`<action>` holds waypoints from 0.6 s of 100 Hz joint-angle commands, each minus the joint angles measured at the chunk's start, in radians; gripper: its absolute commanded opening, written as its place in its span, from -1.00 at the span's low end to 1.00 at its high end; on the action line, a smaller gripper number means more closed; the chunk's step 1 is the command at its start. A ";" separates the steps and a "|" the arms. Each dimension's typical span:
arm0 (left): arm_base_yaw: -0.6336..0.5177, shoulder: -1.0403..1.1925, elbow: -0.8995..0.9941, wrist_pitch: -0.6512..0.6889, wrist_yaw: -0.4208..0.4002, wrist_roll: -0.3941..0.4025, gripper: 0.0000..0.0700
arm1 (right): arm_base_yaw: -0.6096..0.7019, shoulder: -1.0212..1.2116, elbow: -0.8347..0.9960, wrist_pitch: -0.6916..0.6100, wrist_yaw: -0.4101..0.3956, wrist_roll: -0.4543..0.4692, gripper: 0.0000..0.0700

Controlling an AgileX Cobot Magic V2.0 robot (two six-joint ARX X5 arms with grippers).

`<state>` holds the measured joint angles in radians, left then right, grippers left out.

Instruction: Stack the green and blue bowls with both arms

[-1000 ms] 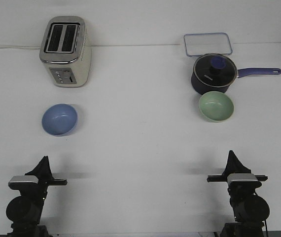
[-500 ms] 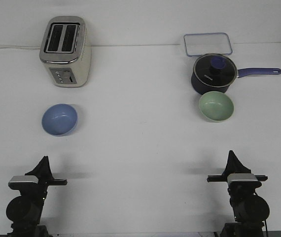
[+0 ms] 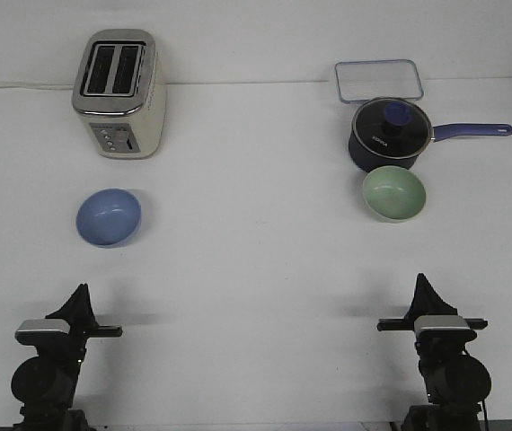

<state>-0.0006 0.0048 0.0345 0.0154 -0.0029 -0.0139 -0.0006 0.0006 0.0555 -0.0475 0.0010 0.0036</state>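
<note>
The periwinkle blue bowl (image 3: 109,216) sits upright on the white table at the left, in front of the toaster. The pale green bowl (image 3: 393,194) sits upright at the right, touching or almost touching the front of the saucepan. My left gripper (image 3: 79,292) is low at the near left edge, well short of the blue bowl. My right gripper (image 3: 421,282) is low at the near right edge, well short of the green bowl. Each gripper's fingers meet in a single point, so both look shut and empty.
A cream and silver toaster (image 3: 119,93) stands at the back left. A dark navy saucepan (image 3: 389,135) with a glass lid and a long blue handle (image 3: 474,130) stands behind the green bowl. A clear rectangular container (image 3: 378,80) lies behind it.
</note>
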 commanded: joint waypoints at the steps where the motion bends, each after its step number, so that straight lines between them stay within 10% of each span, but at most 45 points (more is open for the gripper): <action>1: 0.000 -0.002 0.000 0.015 -0.005 0.002 -0.96 | 0.001 0.000 0.009 0.018 -0.002 0.013 -1.00; 43: 0.000 -0.002 0.000 0.015 -0.005 0.002 -0.96 | 0.001 0.000 0.009 0.080 -0.001 0.062 -1.00; 60: 0.000 -0.002 0.000 0.015 -0.005 0.002 -0.96 | 0.001 0.000 0.012 0.078 -0.001 0.238 -1.00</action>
<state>-0.0006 0.0048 0.0345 0.0154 -0.0029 -0.0139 -0.0006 0.0006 0.0555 0.0196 0.0010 0.1234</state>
